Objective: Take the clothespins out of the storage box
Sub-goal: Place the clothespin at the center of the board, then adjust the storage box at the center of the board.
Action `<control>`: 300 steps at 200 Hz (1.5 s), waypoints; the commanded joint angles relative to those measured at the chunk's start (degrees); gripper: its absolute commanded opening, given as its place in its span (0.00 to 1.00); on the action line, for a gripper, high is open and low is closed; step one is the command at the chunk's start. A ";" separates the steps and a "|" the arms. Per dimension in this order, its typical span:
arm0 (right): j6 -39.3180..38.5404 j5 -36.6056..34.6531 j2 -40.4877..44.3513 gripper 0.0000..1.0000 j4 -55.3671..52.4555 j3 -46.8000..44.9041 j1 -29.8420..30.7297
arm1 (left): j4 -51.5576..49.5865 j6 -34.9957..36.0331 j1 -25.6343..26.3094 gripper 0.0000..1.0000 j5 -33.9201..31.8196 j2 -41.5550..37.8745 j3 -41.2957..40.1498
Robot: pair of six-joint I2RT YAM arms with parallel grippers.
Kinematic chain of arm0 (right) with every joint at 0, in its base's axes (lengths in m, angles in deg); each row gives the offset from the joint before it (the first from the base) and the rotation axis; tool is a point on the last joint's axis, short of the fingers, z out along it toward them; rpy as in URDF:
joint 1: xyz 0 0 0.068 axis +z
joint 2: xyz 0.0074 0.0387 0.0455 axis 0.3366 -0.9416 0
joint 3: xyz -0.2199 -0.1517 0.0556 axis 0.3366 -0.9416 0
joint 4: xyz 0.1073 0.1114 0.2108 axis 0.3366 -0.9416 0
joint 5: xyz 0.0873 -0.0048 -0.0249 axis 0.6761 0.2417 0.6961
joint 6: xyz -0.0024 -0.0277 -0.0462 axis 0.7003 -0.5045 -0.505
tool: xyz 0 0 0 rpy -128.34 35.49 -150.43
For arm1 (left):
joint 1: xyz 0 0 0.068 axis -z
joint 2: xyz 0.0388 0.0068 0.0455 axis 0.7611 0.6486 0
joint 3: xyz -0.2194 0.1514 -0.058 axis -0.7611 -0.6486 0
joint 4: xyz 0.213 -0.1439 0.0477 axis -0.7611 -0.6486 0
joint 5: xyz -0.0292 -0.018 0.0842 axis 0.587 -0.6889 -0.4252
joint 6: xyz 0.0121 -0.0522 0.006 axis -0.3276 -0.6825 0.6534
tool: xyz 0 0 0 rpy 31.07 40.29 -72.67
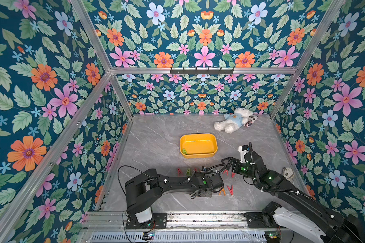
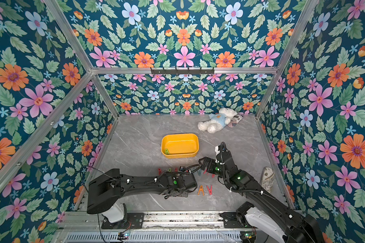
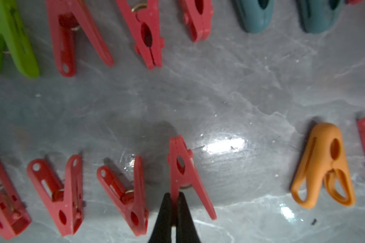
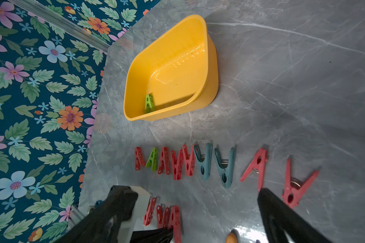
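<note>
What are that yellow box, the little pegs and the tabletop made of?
The yellow box looks like glossy moulded plastic: smooth walls with light glints. The pegs seem matte plastic with a metal wire spring showing. The tabletop looks like polished stone or marble-print laminate; veins and glare fit both.

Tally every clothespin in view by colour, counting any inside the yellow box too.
red clothespins: 11
green clothespins: 2, one of them inside the storage box
grey-blue clothespins: 2
orange clothespin: 1
Total: 16
</note>
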 commanded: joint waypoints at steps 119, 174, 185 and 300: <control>1.49 -0.69 -2.28 0.99 1.99 1.13 0.89 | -2.31 -1.83 1.09 0.26 -1.58 -0.56 0.44; 0.01 -1.83 -7.35 0.99 2.19 5.39 0.95 | -6.67 -0.70 -0.23 0.37 -8.68 -5.15 3.39; -0.23 -2.54 -8.56 0.99 2.22 6.49 0.89 | -6.77 -0.60 -1.02 0.43 -9.71 -6.44 3.41; -4.38 -9.28 -29.01 0.99 -2.70 24.80 0.99 | -6.20 12.96 -20.57 0.99 -16.68 -23.29 2.09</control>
